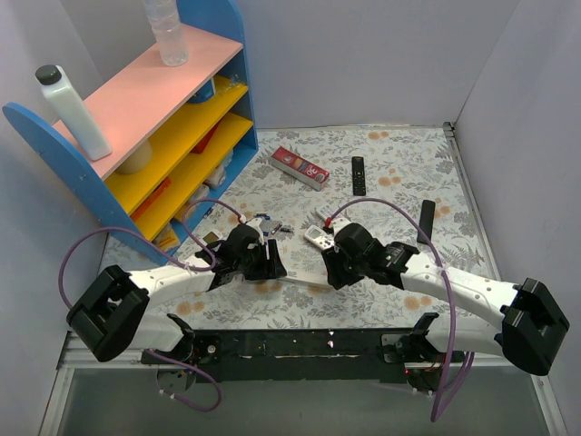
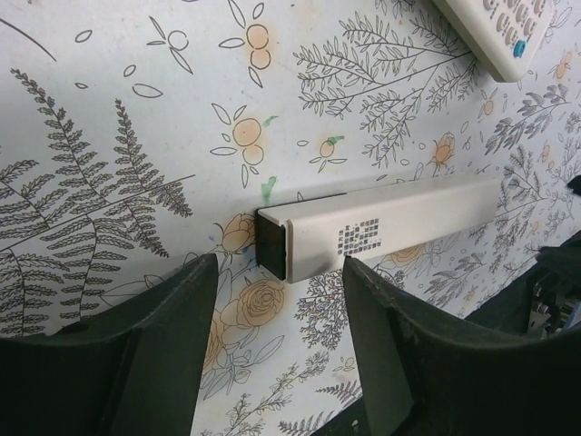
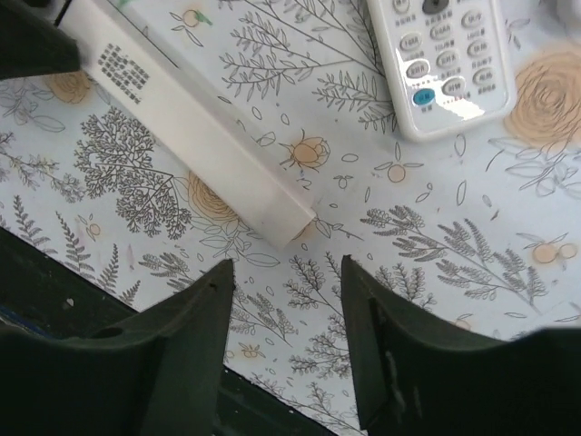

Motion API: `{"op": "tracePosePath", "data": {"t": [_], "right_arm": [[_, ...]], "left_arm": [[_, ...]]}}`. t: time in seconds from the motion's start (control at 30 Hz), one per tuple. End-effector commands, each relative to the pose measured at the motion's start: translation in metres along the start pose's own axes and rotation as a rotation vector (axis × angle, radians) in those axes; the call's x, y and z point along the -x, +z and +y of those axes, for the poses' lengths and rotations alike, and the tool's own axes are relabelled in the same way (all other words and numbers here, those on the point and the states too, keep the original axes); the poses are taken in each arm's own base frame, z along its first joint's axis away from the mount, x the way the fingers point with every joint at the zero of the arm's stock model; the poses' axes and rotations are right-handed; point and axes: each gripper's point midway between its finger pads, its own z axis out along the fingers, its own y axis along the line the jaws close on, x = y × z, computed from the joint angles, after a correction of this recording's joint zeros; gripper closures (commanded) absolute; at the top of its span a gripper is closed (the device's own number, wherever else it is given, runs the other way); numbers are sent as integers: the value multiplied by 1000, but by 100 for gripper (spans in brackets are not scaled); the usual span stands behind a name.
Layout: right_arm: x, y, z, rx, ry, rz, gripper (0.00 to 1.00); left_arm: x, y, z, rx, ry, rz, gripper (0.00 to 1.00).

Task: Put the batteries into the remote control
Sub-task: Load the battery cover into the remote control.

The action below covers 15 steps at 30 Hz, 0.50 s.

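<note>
Left wrist view shows the left end effector (image 2: 277,272) partly open, empty, poised before the remote control (image 2: 381,222), probably light, rigid, slick: pinch its long sides.

Top view, 12 o'clock = far wall.
- Slim silver-white bar-shaped remote control (image 2: 390,218): on table, centre, near arms, ends toward 9 and 3 o'clock.
- Left gripper (image 2: 280,265): at bar's 9 o'clock end.
- Right gripper (image 3: 287,267): at bar's 3 o'clock end.
- Wide white plastic button-pad remote (image 1: 318,239): 12 o'clock of bar, apart.
- Slim black plastic remote (image 1: 359,174): farther toward 12.
- Red rectangular carton (image 1: 300,167): at black remote's 9 o'clock.
- Blue-sided shelf unit (image 1: 154,91): 10 o'clock.
- White plastic bottle (image 1: 73,109), clear plastic bottle (image 1: 168,36): on top board.
</note>
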Motion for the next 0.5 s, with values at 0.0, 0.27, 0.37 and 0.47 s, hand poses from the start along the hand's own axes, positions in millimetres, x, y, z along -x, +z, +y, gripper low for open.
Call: {"op": "tracePosePath", "data": {"t": [0.0,0.27,0.37,0.47], "right_arm": [[-5,7,0,-14,183,-42,46],[-9,15,-6,-49,235,-65,48],[-9,16,-8,-57,243,-70,50],[-12,19,-9,-63,244,-63,52]], "left_arm": [[15,-10,-9,-19,10,-55,42],[20,-8,-13,-23,9,-64,41],[18,-4,-13,-25,9,-48,45],[17,-1,-14,-31,9,-43,49]]}}
